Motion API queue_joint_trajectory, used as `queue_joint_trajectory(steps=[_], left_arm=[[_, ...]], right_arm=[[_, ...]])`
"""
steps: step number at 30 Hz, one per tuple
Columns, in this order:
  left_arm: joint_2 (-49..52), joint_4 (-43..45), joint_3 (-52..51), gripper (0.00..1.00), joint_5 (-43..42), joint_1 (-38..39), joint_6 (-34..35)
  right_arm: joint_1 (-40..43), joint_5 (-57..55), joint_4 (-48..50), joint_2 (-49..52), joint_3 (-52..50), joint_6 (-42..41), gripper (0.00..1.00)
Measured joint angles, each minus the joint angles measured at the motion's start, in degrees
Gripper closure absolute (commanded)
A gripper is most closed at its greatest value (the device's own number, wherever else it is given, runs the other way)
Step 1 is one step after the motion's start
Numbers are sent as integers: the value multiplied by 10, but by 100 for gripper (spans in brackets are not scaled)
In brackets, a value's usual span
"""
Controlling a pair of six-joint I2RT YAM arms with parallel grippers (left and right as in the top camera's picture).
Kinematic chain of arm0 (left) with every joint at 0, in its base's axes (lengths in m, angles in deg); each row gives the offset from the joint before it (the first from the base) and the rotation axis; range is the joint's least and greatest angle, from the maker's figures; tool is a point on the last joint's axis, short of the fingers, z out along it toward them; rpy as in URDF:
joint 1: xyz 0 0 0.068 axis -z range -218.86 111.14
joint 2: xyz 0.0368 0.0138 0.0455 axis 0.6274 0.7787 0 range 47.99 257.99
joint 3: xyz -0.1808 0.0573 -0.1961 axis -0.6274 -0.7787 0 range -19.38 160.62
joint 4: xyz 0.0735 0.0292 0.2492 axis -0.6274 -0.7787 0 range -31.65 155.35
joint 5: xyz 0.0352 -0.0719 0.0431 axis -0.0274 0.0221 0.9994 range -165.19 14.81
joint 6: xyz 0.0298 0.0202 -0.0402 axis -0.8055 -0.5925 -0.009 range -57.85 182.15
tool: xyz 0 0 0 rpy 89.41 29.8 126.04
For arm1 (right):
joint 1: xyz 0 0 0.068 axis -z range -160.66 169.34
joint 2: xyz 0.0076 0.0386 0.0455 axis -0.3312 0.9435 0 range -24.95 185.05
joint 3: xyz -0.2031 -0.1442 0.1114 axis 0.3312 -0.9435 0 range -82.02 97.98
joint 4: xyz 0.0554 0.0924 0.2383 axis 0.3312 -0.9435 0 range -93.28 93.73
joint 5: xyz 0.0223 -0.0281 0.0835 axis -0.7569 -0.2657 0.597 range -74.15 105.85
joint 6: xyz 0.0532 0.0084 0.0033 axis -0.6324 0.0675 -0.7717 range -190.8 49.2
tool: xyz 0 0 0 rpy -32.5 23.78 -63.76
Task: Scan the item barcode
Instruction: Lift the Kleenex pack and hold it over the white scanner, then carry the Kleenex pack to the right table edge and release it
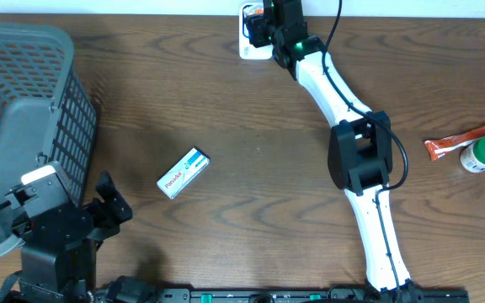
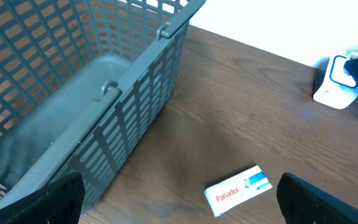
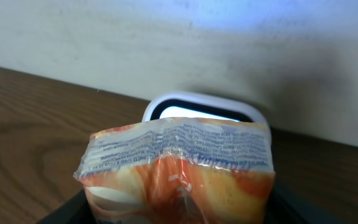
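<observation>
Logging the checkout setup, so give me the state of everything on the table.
Scanner: standing upright.
Packet: sealed, held before scanner.
Right gripper: jaws shut on packet.
Left gripper: jaws open, empty.
Panadol box: closed, lying flat.
Basket: upright, looks empty.
Bottle: upright, lid on.
Sachet: lying flat.

basket (image 1: 70,126) grey grid | box (image 1: 183,172) white, red lettering, blue stripe | packet (image 3: 179,168) orange, clear printed edge | table (image 1: 226,101) brown woodgrain
</observation>
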Motion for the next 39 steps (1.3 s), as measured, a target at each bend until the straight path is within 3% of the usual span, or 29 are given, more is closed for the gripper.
queue_joint_trajectory(steps=[4,7,13,19,25,30,36,37,39], left_arm=[[0,0,0,2,0,0,0],[0,0,0,2,0,0,0],[0,0,0,2,0,0,0],[0,0,0,2,0,0,0],[0,0,0,2,0,0,0],[0,0,0,2,0,0,0],[0,0,0,2,0,0,0],[0,0,0,2,0,0,0],[0,0,0,2,0,0,0]], right_arm=[[0,-15,-13,0,0,3,42],[0,-21,-39,-1,0,6,51],[2,-70,-208,-52,0,22,51],[30,-176,-376,-177,3,54,52],[121,-280,-526,-227,15,66,47],[222,-291,-545,-201,-16,56,48],[365,-227,-530,-170,-110,19,40],[380,-220,-531,-169,-118,16,32],[413,-196,-535,-169,-131,13,1]])
